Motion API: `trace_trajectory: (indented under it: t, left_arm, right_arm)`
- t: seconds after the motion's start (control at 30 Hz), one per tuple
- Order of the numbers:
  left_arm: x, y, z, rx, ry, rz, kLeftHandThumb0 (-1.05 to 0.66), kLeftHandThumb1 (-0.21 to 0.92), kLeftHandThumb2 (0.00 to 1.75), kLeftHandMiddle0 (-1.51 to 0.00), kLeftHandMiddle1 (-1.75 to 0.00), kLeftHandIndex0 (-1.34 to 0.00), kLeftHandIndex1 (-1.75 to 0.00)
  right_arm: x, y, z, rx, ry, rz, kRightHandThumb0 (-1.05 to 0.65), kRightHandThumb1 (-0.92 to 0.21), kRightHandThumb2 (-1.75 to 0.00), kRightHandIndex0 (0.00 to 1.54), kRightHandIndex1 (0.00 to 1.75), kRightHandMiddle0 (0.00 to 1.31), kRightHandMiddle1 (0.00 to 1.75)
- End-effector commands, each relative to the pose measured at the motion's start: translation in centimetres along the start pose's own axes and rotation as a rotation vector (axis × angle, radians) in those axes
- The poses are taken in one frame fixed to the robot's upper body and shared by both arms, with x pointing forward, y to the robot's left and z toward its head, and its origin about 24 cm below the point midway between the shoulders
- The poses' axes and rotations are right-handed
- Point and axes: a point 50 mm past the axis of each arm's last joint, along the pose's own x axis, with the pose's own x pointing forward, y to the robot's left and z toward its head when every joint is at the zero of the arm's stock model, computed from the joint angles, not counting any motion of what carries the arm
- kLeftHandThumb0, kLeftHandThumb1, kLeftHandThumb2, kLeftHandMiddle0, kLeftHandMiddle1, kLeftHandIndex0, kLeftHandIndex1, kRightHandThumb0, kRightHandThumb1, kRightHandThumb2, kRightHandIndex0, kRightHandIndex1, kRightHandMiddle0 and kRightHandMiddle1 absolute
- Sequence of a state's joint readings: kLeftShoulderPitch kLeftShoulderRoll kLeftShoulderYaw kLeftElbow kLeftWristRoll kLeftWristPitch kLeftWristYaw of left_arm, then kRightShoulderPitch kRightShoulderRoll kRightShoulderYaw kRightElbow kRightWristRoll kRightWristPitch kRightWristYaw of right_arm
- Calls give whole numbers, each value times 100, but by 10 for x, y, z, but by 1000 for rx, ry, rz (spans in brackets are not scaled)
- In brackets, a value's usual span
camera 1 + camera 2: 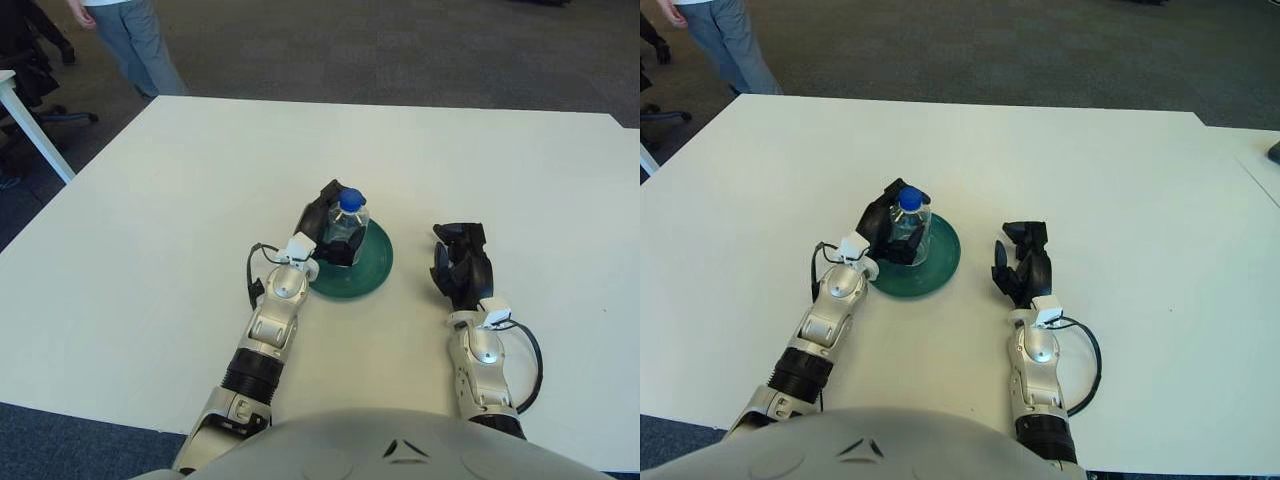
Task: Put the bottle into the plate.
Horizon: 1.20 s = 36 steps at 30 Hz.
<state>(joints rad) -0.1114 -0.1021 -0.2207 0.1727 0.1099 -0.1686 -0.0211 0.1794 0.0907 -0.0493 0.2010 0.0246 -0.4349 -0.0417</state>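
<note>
A clear plastic bottle [349, 217] with a blue cap stands upright over the dark green plate [372, 268] near the middle of the white table. My left hand [327, 232] is wrapped around the bottle's body from the left, fingers curled on it, over the plate's left part. Whether the bottle's base touches the plate is hidden by the hand. My right hand [459, 262] shows to the right of the plate, apart from it, with fingers loosely spread and holding nothing.
The white table [180, 200] stretches wide around the plate. A person in grey trousers [140, 40] stands beyond the far left corner, next to an office chair [40, 80] and another table edge [30, 125].
</note>
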Motion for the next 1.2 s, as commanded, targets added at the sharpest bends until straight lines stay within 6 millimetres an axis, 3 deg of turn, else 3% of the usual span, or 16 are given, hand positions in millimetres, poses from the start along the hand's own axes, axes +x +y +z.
trace_trajectory:
  t: [0.0,0.7,0.77,0.83,0.87,0.9,0.93,1.03,1.13,1.17]
  left_arm:
    - [4,1,-1,-22,-6,17,-5,36,117,-121,-175,-97,-175]
    - [3,-1,-13,-52,54,25,-10,33,120,-122,-175,-94,-175]
    - [3,-1,-15,-54,56,16,-13,35,115,-108,-175,-85,-175]
    - [1,-1,-16,-47,54,1,-27,41,111,-93,-175,-68,-173]
    - [1,0,-16,-41,52,-6,-31,53,94,-62,-171,-58,-169]
    - [1,0,-16,-20,47,-26,-32,58,87,-50,-170,-55,-167]
    - [1,0,-17,-5,44,-40,-51,67,69,-36,-152,-37,-155]
    - [0,1,-17,14,37,-59,-73,84,37,-21,-125,-16,-140]
    - [0,2,-17,41,25,-83,-82,89,27,-16,-106,-6,-127]
    - [0,3,-17,54,21,-94,-87,90,28,-16,-91,-4,-115]
  right_arm:
    - [-23,-4,-27,20,160,-29,-35,-92,-53,53,92,19,175]
    - [-24,-7,-27,54,141,-36,-35,-92,-53,57,93,19,175]
    - [-24,-7,-27,55,144,-37,-35,-92,-53,57,92,19,175]
    - [-24,-7,-28,57,147,-37,-35,-92,-53,57,92,19,175]
    - [-24,-7,-28,59,149,-37,-35,-92,-53,57,92,19,175]
    - [-23,-7,-28,60,152,-37,-35,-92,-53,57,92,19,175]
    - [-23,-7,-28,60,155,-36,-35,-92,-53,57,92,19,175]
    - [-23,-7,-28,61,158,-37,-35,-92,-53,57,91,19,175]
    - [-23,-7,-29,60,160,-38,-35,-92,-53,57,91,19,175]
    - [-23,-7,-29,59,161,-39,-35,-92,-53,57,90,19,175]
